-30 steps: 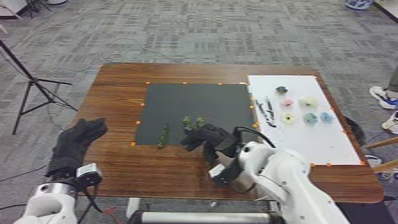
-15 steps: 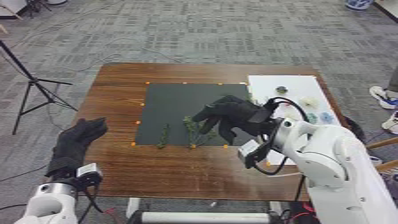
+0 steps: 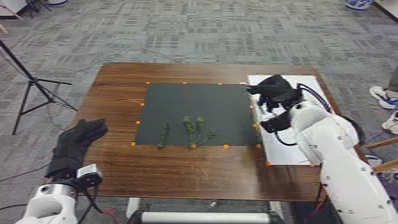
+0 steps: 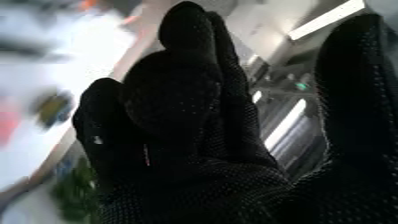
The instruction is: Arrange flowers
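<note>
In the head view my right hand [image 3: 277, 91] is over the upper part of the white sheet [image 3: 289, 156], hiding the flowers there together with the arm. Green sprigs lie on the lower part of the black mat [image 3: 197, 100]: a thin stem [image 3: 164, 136] on the left and branching greenery [image 3: 194, 130] beside it. My left hand [image 3: 78, 137] rests relaxed by the table's left edge, fingers straight. From the right wrist, my right hand [image 4: 191, 150] has curled fingers and thumb apart, with nothing between them; a blurred pink flower [image 4: 7, 120] shows beyond.
Brown wood [image 3: 178, 172] of the table surrounds the mat, and orange markers [image 3: 226, 146] line the mat and sheet. A black tripod [image 3: 34, 80] stands on the floor beyond the table's left side. My right forearm [image 3: 336, 145] crosses the table's right side.
My right hand has left the greenery at the mat's lower edge and moved up and right to over the white sheet. The branching sprigs are now uncovered; the left hand has kept still.
</note>
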`<action>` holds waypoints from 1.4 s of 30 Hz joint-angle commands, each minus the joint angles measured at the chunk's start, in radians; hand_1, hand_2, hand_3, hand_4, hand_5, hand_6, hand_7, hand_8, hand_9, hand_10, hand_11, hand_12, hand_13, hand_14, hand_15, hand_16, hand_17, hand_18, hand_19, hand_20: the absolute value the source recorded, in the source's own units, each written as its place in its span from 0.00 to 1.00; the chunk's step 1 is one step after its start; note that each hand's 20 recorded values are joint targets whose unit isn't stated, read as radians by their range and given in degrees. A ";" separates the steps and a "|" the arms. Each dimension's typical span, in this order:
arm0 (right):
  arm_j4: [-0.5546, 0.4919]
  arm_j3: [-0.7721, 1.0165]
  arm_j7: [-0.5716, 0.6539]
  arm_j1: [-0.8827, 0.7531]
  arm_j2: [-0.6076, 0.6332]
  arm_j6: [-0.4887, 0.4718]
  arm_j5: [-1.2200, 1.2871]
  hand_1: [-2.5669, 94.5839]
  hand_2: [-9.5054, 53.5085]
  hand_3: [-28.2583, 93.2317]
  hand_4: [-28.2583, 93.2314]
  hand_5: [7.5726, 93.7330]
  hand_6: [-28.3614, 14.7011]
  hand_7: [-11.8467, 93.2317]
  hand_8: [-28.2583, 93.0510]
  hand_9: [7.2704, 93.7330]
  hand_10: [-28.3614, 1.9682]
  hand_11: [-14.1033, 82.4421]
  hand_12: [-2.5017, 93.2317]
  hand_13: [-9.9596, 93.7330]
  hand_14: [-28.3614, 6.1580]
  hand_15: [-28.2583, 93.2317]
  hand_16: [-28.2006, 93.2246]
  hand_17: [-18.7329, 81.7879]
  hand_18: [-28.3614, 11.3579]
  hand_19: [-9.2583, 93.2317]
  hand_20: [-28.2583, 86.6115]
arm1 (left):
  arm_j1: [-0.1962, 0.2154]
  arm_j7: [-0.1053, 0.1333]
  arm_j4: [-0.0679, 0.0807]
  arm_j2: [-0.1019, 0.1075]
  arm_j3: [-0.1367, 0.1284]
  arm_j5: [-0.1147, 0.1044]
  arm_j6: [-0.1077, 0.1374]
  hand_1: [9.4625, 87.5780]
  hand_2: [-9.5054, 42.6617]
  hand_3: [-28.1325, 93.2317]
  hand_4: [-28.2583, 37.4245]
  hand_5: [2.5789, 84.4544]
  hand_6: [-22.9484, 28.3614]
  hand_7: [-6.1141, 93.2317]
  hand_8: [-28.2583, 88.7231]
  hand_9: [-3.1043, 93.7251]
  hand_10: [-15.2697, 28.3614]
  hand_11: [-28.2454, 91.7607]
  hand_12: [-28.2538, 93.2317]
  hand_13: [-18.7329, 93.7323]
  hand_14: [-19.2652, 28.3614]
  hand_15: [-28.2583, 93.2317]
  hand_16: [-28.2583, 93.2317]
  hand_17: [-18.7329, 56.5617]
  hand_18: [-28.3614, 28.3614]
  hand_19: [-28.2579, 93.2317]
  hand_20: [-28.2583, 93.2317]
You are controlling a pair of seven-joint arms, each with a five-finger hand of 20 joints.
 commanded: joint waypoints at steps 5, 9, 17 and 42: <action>0.031 -0.091 -0.008 0.054 0.063 -0.229 -0.733 0.33 0.00 0.70 0.10 0.64 0.44 0.28 0.21 0.75 0.40 0.53 0.37 0.98 0.74 0.69 0.52 0.80 0.34 1.00 0.74 | 0.009 -0.019 -0.017 0.003 -0.009 0.000 -0.009 0.16 0.41 0.79 0.00 0.60 0.53 0.23 0.19 0.54 0.67 0.42 0.34 0.49 0.77 0.40 0.23 0.30 0.65 0.28 0.34; 0.028 -0.097 -0.013 0.051 0.070 -0.183 -0.743 0.33 0.00 0.69 0.10 0.64 0.44 0.28 0.22 0.75 0.40 0.53 0.37 0.98 0.74 0.69 0.52 0.81 0.35 1.00 0.74 | 0.003 -0.021 -0.016 0.006 -0.004 0.001 -0.015 0.16 0.41 0.79 0.00 0.60 0.53 0.23 0.19 0.54 0.67 0.42 0.34 0.49 0.77 0.40 0.23 0.30 0.65 0.28 0.34; 0.057 -0.120 -0.018 0.069 0.071 -0.113 -0.783 0.34 0.00 0.70 0.09 0.61 0.46 0.34 0.22 0.75 0.43 0.54 0.37 0.99 0.75 0.69 0.52 0.81 0.36 1.00 0.74 | -0.008 -0.020 -0.012 0.006 0.004 0.002 -0.012 0.16 0.41 0.79 0.00 0.60 0.53 0.23 0.19 0.54 0.68 0.42 0.34 0.49 0.77 0.40 0.23 0.30 0.65 0.28 0.34; 0.173 -0.164 -0.017 0.063 0.014 -0.183 -0.844 0.33 0.00 0.70 0.09 0.65 0.47 0.35 0.21 0.80 0.43 0.56 0.37 1.00 0.76 0.69 0.51 0.83 0.37 1.00 0.74 | 0.000 -0.011 -0.016 -0.007 0.006 -0.002 -0.030 0.16 0.41 0.79 0.00 0.60 0.53 0.23 0.19 0.54 0.68 0.42 0.34 0.49 0.77 0.40 0.23 0.30 0.65 0.28 0.34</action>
